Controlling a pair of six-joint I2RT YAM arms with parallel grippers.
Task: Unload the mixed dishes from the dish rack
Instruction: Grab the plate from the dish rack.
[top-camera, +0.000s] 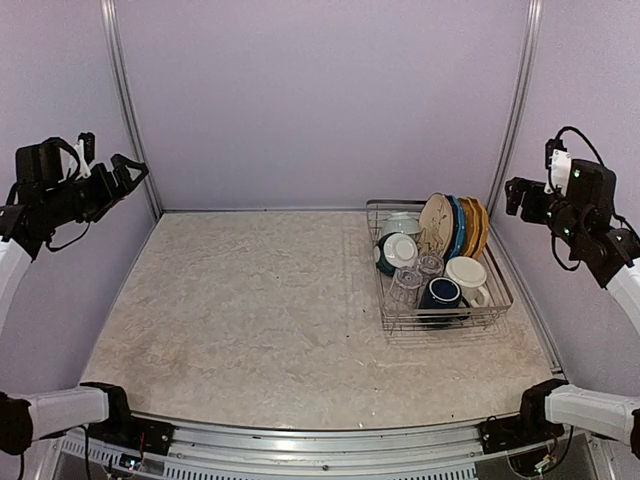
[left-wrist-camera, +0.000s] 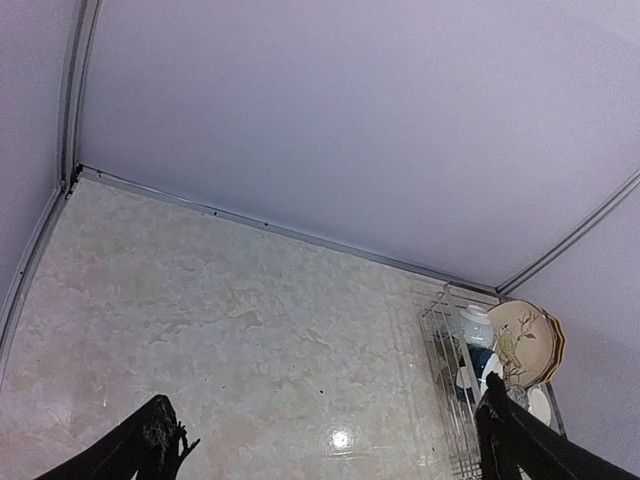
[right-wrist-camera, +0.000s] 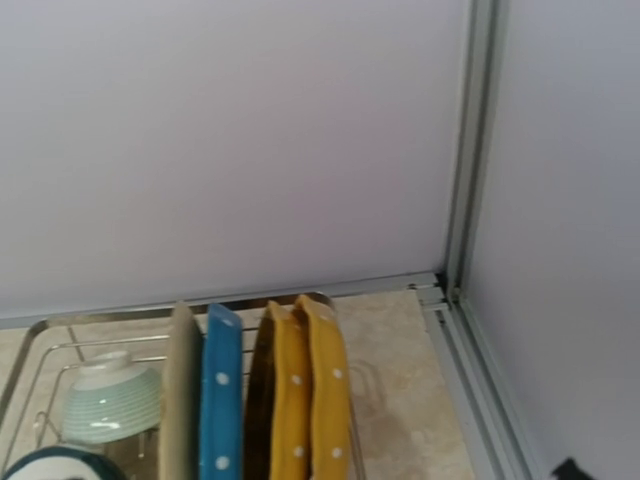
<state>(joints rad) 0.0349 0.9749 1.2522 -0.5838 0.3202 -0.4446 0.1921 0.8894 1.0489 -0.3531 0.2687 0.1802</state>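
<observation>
The dish rack is a silver wire basket on the right of the table. Beige, blue and yellow plates stand upright at its back. A teal bowl, clear glasses, a navy mug and a cream mug fill the front. My left gripper hovers open high at the far left, holding nothing. High beside the rack on the right, my right gripper is open and empty. The right wrist view looks down on the plates' edges.
A pale green ribbed bowl lies at the rack's back left corner. Purple walls with metal corner posts close in the table on three sides. The marbled tabletop stretches left of the rack. A metal rail runs along the near edge.
</observation>
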